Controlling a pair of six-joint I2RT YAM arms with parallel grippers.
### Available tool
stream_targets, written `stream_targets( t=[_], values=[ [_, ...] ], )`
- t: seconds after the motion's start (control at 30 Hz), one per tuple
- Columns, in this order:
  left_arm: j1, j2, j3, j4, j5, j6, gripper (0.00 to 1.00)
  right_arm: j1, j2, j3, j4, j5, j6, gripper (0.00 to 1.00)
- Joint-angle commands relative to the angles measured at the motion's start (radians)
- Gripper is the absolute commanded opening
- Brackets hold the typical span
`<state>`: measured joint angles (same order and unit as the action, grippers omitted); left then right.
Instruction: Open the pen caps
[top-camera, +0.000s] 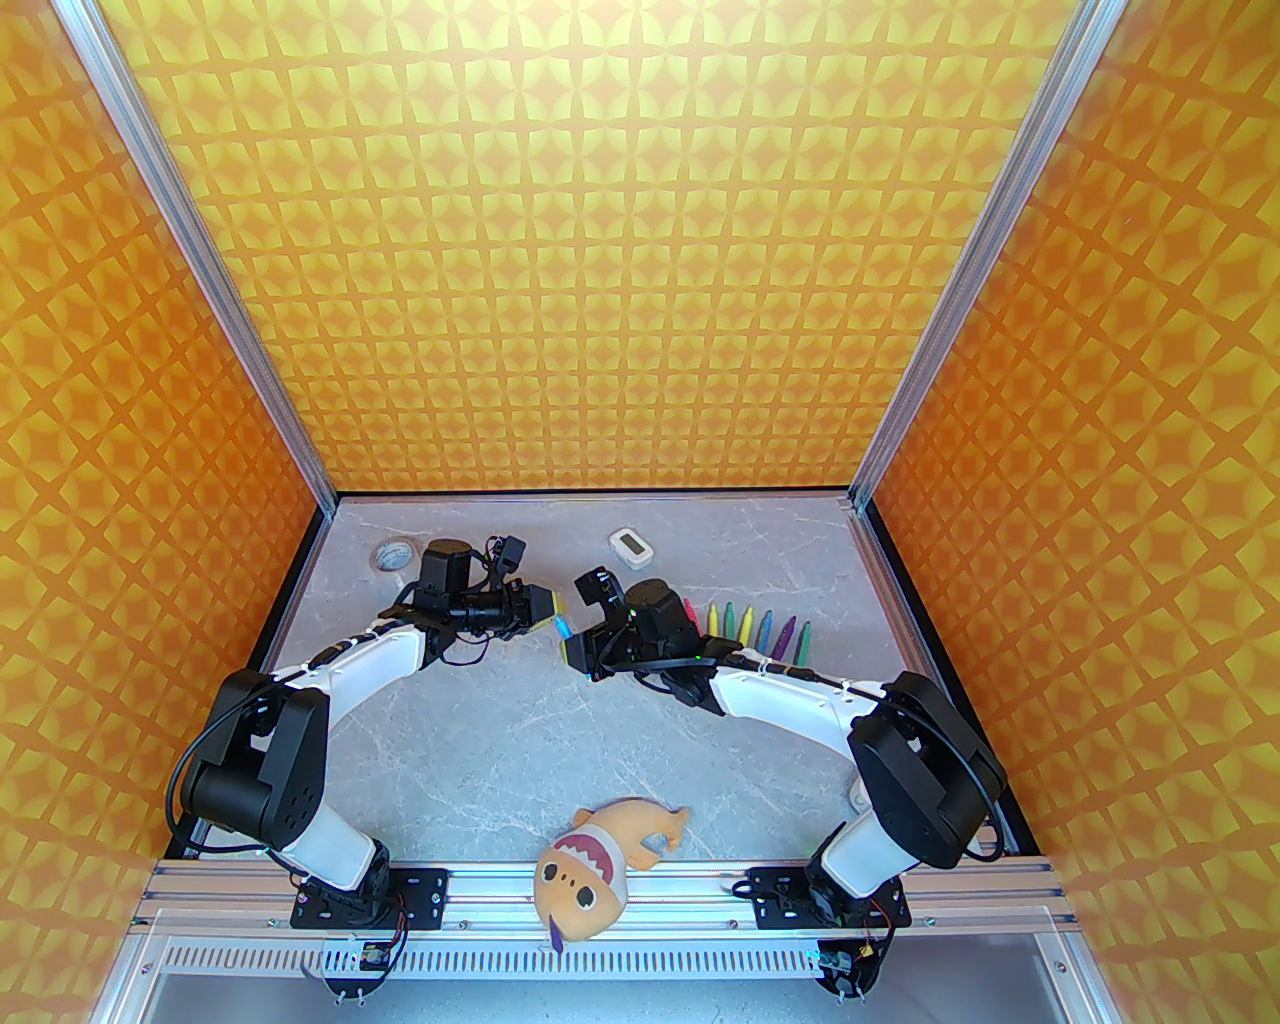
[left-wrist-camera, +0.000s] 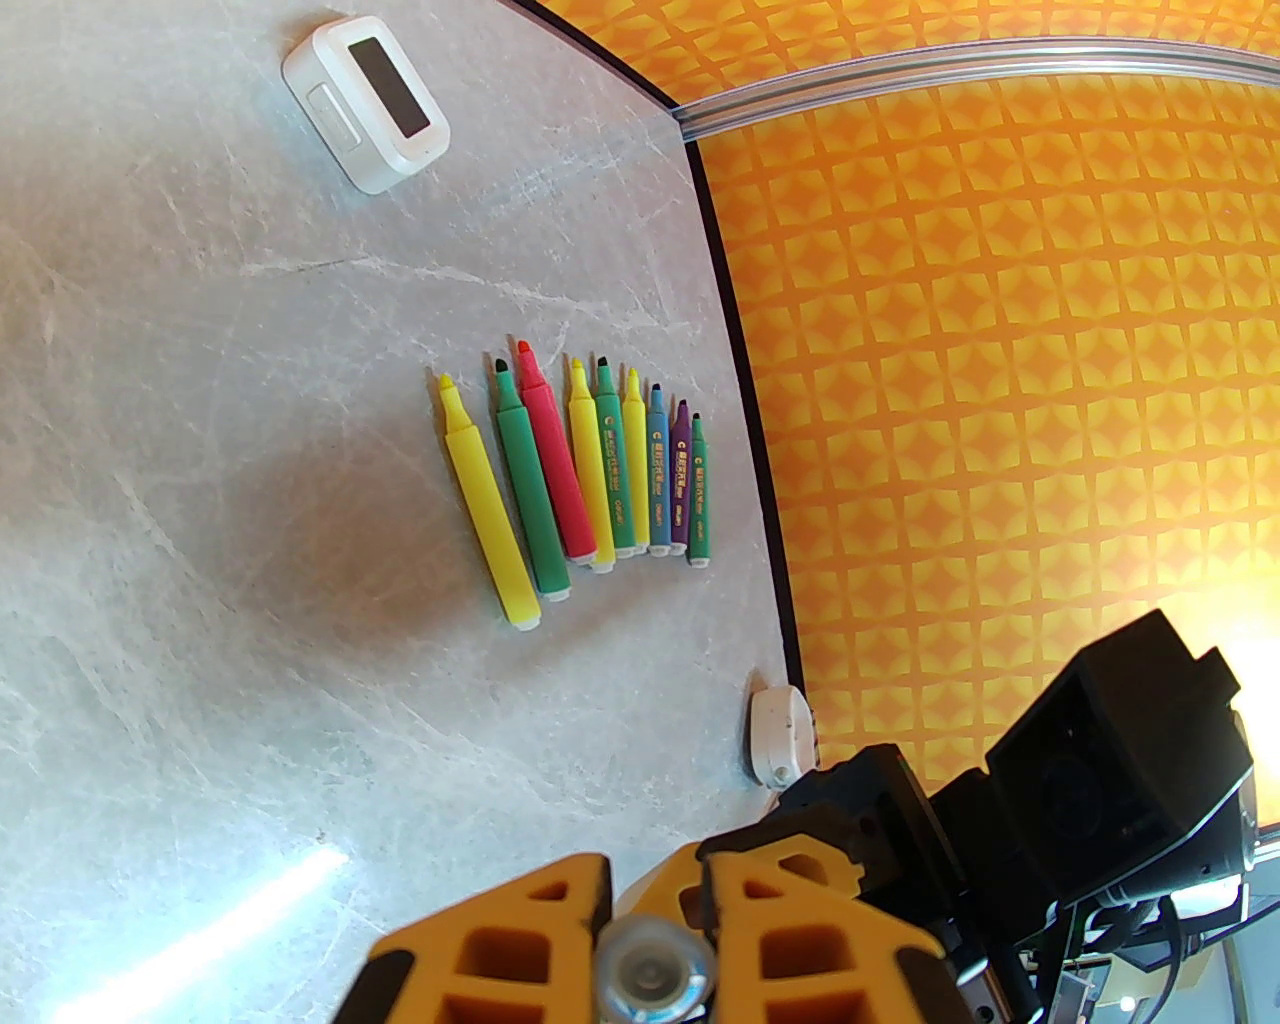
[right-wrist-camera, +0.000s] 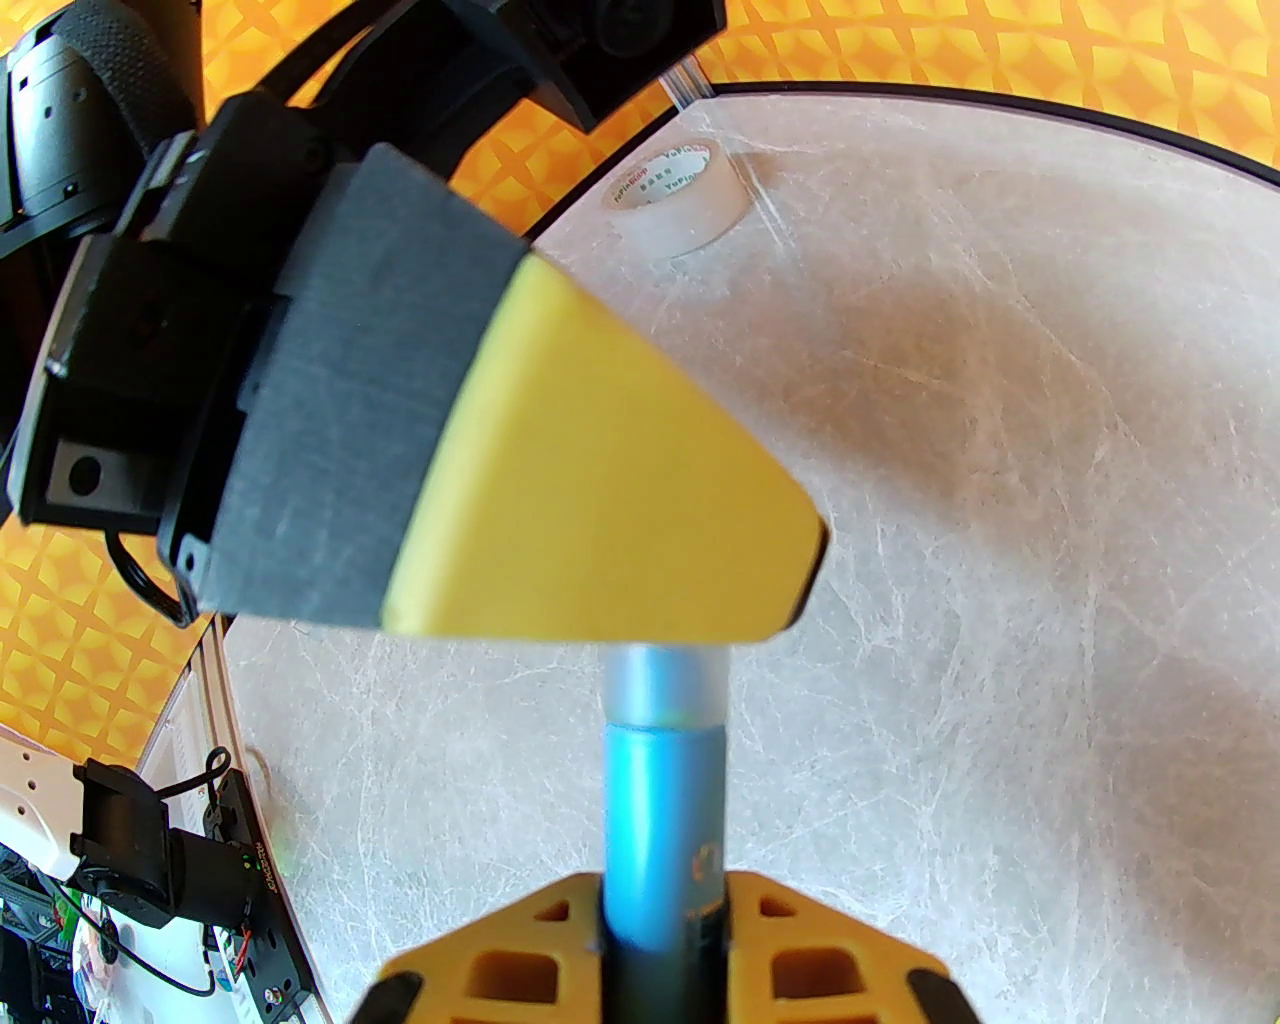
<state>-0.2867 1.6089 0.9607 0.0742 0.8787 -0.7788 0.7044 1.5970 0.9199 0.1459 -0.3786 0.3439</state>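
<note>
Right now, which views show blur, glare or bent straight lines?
Right wrist: the left gripper, close to the lens, is soft, and so is the pen cap it pinches; the table edge bows. Left wrist: a glare streak lies on the table, yet the pens are sharp. Top external: even light, sharp.

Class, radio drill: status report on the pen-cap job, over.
Left tool shut on pale translucent cap. Right tool shut on slim blue pen barrel. Cap not yet off. Nothing obstructing.

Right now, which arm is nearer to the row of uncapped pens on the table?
Right. The right arm sits right beside the row of pens; the left arm is farther left, beyond the held blue pen.
</note>
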Motion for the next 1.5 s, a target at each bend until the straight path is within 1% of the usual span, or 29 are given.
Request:
stream_targets(
  t=[0.0,0.43,0.5,0.57,0.63,0.8,0.9,1.03,1.2,1.47],
  values=[
    [0.089,0.006,0.026,0.11,-0.189,-0.014,0.0,0.009,-0.03,-0.055,-0.151,-0.091,-0.034,0.0],
    [0.109,0.004,0.049,0.064,-0.225,-0.019,0.0,0.001,-0.068,-0.108,-0.154,-0.037,-0.035,0.0],
    [0.108,0.012,0.072,0.009,-0.228,0.02,0.0,-0.011,-0.079,-0.111,-0.155,-0.016,-0.031,0.0],
    [0.106,0.014,0.097,-0.081,-0.252,0.074,0.0,-0.029,-0.087,-0.111,-0.156,0.017,-0.023,0.0],
    [0.1,0.016,0.128,-0.185,-0.288,0.14,0.0,-0.048,-0.087,-0.105,-0.168,0.088,-0.01,0.0],
    [0.059,0.043,0.226,-0.448,-0.43,0.292,0.0,-0.085,-0.035,-0.036,-0.246,0.289,0.009,0.0],
    [0.024,0.075,0.284,-0.566,-0.524,0.35,0.0,-0.086,0.013,0.024,-0.292,0.385,0.004,0.0],
    [-0.028,0.137,0.366,-0.706,-0.637,0.407,0.0,-0.086,0.073,0.092,-0.34,0.481,0.01,0.0],
    [-0.07,0.218,0.428,-0.791,-0.711,0.423,0.0,-0.086,0.135,0.153,-0.387,0.583,0.01,0.0],
    [-0.112,0.296,0.462,-0.816,-0.72,0.429,0.0,-0.088,0.205,0.181,-0.364,0.594,-0.002,0.0]
  ],
)
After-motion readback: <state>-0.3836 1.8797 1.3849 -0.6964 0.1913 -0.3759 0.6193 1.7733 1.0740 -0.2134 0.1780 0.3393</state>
